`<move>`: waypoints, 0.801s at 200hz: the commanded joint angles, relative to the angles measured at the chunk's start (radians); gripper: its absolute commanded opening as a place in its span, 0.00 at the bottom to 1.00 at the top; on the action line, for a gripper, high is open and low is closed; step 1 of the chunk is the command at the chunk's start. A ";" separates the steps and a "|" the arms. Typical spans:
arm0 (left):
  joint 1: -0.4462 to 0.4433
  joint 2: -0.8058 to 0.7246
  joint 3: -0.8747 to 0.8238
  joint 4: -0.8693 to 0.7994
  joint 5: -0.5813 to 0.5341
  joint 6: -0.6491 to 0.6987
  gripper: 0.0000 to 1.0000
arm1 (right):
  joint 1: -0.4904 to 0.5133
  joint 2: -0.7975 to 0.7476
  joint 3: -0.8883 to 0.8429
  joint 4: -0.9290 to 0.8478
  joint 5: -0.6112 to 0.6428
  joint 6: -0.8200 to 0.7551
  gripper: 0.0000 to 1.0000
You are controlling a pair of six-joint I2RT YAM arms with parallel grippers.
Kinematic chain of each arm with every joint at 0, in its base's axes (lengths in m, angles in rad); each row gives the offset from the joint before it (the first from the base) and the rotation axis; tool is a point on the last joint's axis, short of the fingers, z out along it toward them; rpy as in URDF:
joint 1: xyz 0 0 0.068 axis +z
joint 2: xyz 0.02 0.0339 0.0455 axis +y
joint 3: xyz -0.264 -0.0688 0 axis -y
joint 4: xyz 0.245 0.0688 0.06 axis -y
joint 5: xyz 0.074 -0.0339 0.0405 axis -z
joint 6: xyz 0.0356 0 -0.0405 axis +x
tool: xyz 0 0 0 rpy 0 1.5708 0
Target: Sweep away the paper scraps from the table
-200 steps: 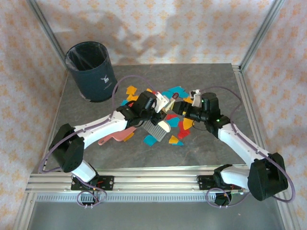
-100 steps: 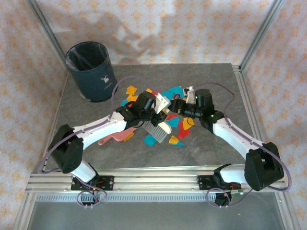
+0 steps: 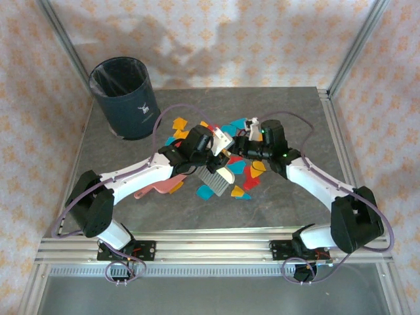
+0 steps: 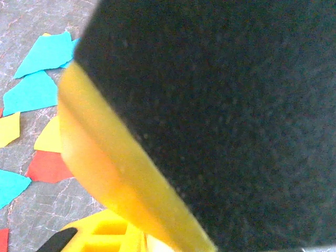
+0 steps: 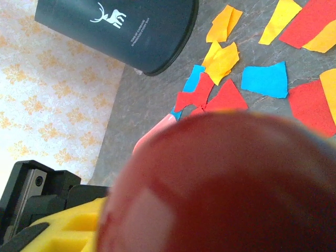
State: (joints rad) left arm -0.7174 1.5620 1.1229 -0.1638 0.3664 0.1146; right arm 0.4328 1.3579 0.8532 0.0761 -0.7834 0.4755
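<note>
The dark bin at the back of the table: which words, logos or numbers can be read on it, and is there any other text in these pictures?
Whole-deer logo, white, without letters: on the side wall of the dark bin.
Small white print below that logo: too small and blurred to read.
No other text can be read in these pictures.

Red, orange-yellow and teal-blue paper scraps [image 3: 206, 191] dotted the dark grey, stone-patterned table [image 3: 298, 111]; the bin [image 3: 125, 102] was navy with a white deer logo, the dustpan [image 3: 149, 191] pink, the brush [image 3: 213, 177] grey-bristled.
</note>
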 commanded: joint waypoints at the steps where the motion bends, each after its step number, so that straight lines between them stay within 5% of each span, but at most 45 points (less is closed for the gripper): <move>1: 0.007 -0.025 0.008 0.025 0.015 0.009 0.22 | 0.010 0.007 0.031 0.031 -0.019 -0.007 0.36; 80: 0.006 -0.027 0.018 -0.006 0.030 0.016 0.29 | 0.009 -0.018 0.016 0.038 0.050 0.009 0.01; 123: 0.008 -0.071 0.014 -0.089 -0.034 0.004 0.57 | -0.061 -0.082 -0.030 0.034 0.102 0.036 0.00; 160: 0.043 -0.133 0.006 -0.233 -0.100 -0.020 0.58 | -0.140 -0.155 -0.068 -0.013 0.116 0.032 0.00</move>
State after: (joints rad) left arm -0.7033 1.4879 1.1248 -0.2531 0.3332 0.1146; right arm 0.3374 1.2739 0.7998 0.0662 -0.6991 0.4988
